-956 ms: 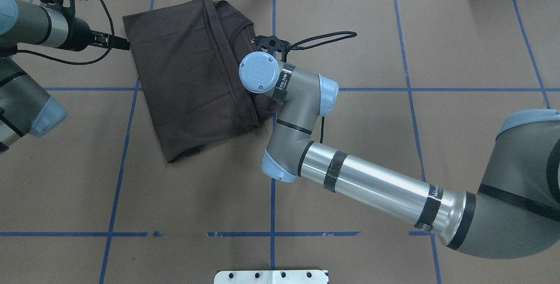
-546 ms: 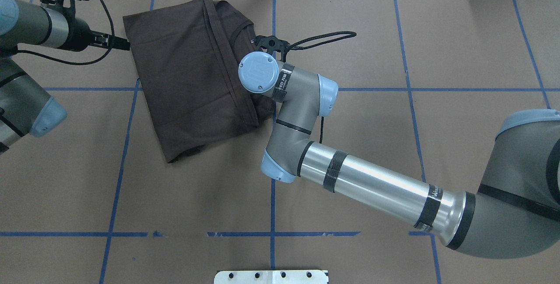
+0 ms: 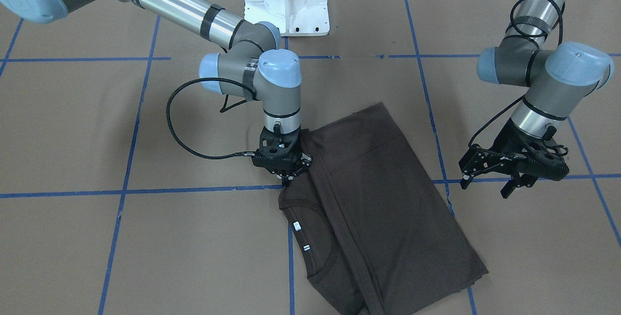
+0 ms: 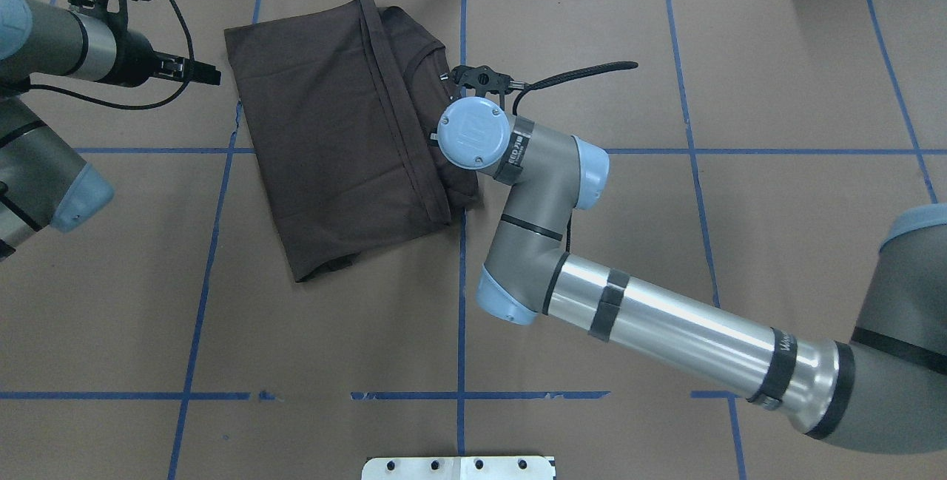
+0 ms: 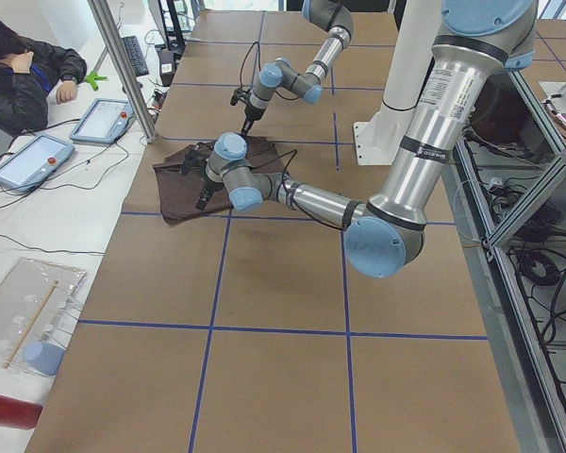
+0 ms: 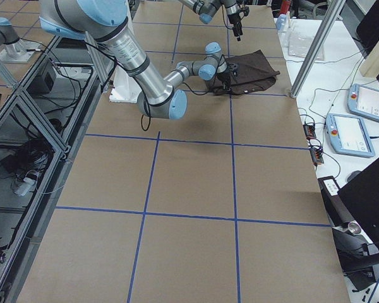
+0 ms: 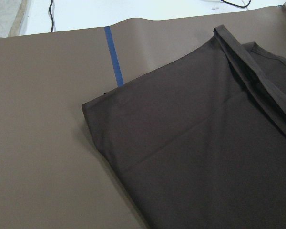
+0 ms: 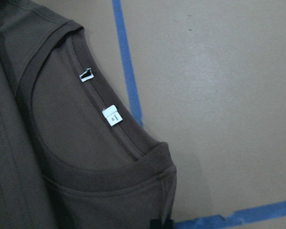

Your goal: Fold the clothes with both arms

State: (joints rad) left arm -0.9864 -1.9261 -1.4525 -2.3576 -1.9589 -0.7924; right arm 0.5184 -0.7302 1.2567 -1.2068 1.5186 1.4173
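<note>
The dark brown T-shirt [image 4: 333, 140] has just slid a little toward 3 o'clock in the overhead view. The right arm [image 4: 533, 191] has moved that way with it, so I think the right jaws are dragging it. They are pinched shut on the shirt's shoulder, just beside the collar [image 8: 98, 96] with its white tags [image 8: 111, 116].

The shirt lies flat on the tabletop [image 4: 666, 258], already folded over, at the far side by the middle line.

The left jaws lined up with the shirt's 9 o'clock edge in the overhead view, well above the table — now a small gap of bare tabletop shows between them. They are spread wide and hold nothing.

The pull looks like a tidy-up step, setting the shirt straight for the next fold.
</note>
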